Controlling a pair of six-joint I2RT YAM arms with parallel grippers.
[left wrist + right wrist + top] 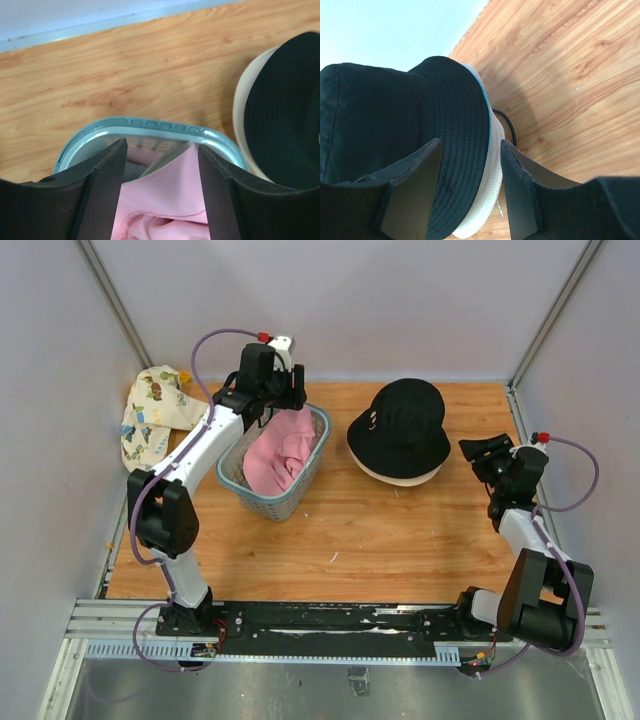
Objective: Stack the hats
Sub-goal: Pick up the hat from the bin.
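Both fingers of the left end effector (161,147) are standing apart, gripping nothing and hovering just above the pink hat (170,205), which is lying crumpled in the basket (150,122) beneath. The right end effector (470,145) is also holding its fingers apart and empty. It is hanging near the black hat (380,115), which is sitting on a cream hat (487,170) on the worktop (560,75) to its left.

Arms (205,445) — white links, black joints, purple cables (597,472)
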